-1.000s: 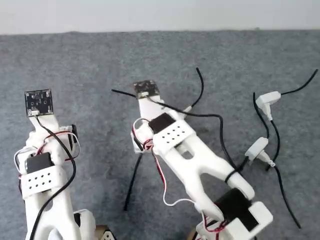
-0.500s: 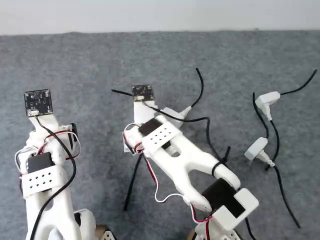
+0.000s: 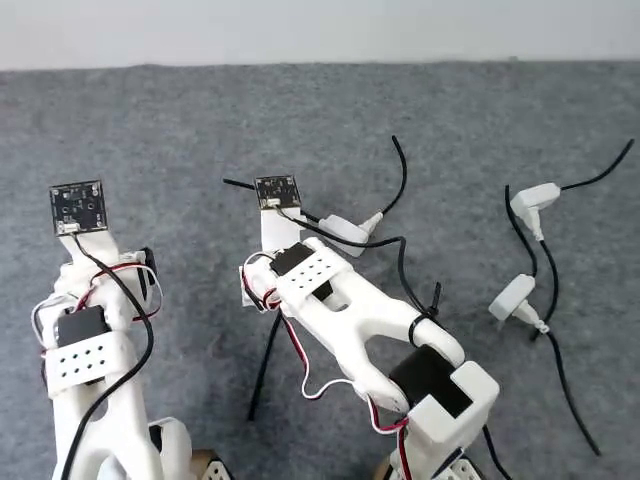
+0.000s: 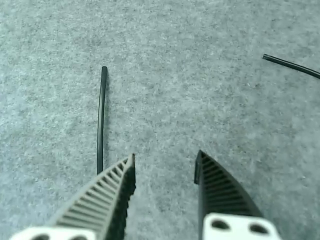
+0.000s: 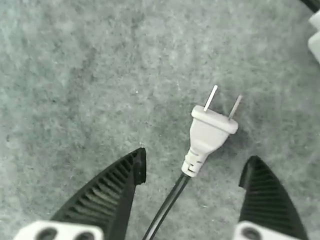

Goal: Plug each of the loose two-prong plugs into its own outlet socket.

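Shows the right pincer (image 5: 195, 156) spread wide and gripping nothing. Straddles the black cord (image 5: 167, 207) of a white two-prong plug (image 5: 210, 131), touching neither cord nor plug. Finds that plug lying flat on the grey carpet-like surface (image 3: 170, 120), just ahead of the jaw tips, slightly tilted off the pincer's line, both prongs bare and aimed away from the pincer. Catches part of another white piece (image 5: 315, 37) beyond the prongs and apart from them; cannot tell what kind.

Has the left pincer (image 4: 165, 155) parted to a middling gap, empty, over bare grey surface. Puts a loose black cable end (image 4: 102, 120) just beside one jaw, running away from it, and a second black cable (image 4: 292, 66) farther off on the other jaw's side.

From above, sets the left arm (image 3: 85, 360) at the near left and the right arm (image 3: 350, 300) in the middle, leaning toward the left. Places a white connector (image 3: 343, 231) just beside the right arm's wrist, on its right, with a black cable (image 3: 402, 175) curling from it toward the far edge. Sets a far white connector (image 3: 535, 200) and a near white connector (image 3: 513, 297) well apart from both arms on the right of the surface, one beyond the other, close together but not touching, each on its own black cable. Cannot tell from above which of these white pieces are plugs and which sockets.
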Available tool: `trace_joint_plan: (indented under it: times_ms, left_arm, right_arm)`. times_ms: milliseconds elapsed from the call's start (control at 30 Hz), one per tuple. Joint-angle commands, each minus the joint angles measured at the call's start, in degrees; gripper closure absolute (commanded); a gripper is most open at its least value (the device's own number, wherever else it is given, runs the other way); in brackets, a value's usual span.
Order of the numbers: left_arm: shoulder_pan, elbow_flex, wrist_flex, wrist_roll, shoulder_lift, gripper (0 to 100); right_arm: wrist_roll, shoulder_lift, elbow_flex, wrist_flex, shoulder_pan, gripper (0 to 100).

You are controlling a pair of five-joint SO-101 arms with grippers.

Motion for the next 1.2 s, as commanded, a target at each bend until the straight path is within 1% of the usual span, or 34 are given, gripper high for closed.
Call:
trace_joint_plan:
  times_ms: [0,400,800,1167]
  left_arm:
    - [-0.3,-0.5,-1.5,0.4,-0.2,81]
    - [-0.3,-0.5,-1.4,0.4,-0.2,81]
    - [-0.3,-0.5,-1.4,0.3,-0.2,81]
    - [-0.3,0.1,-1.7,0.3,-0.3,81]
  right_arm:
    - [-0.7,-0.7,-2.9,-1.2,0.0,73.0]
    - [-0.7,-0.3,-2.6,-1.1,5.0,85.1]
    - [-0.7,0.0,-2.5,-1.1,4.9,85.2]
    - [-0.6,6.7,-6.2,-0.6,5.1,85.1]
